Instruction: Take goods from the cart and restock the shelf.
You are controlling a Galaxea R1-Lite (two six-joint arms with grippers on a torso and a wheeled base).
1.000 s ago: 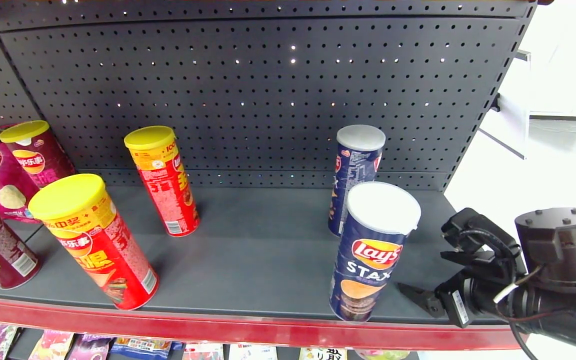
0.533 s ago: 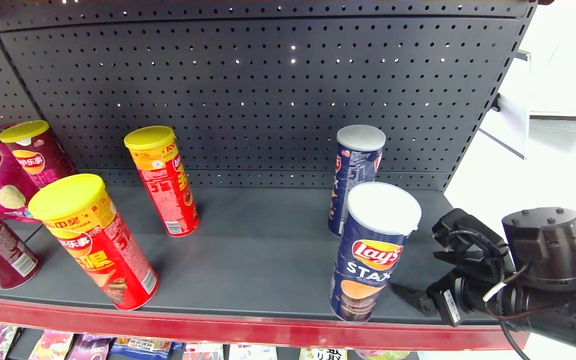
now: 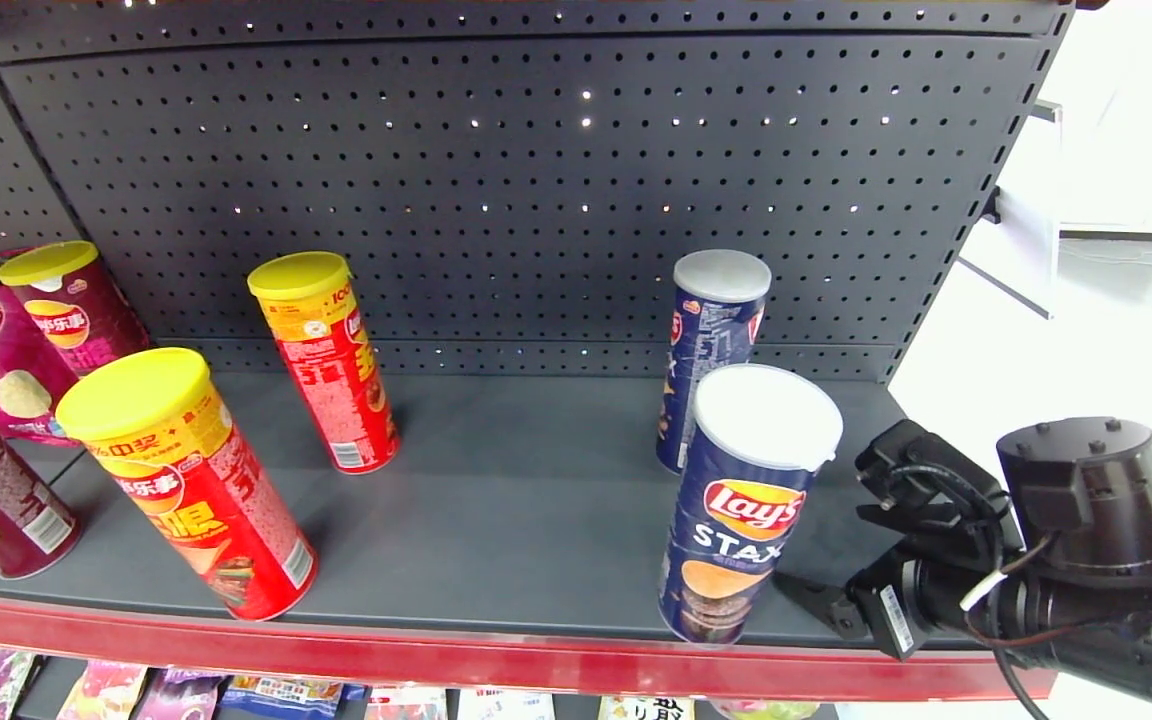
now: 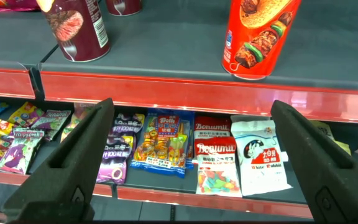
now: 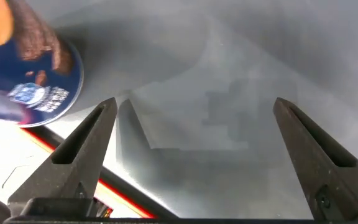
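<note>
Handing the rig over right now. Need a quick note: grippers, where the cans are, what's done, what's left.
Left gripper: open, empty, low in front of the red shelf edge.
Right gripper: open, empty, over the dark grey metal shelf, beside the front blue cylindrical chip can with white lid, not touching it.
Cans: that one is upright near the front edge, with the rear blue can behind it. Front red can with yellow lid and rear red can stand further left.
Done: front blue can looks placed.
Left: probably clear the right arm and fetch more from the cart.
</note>
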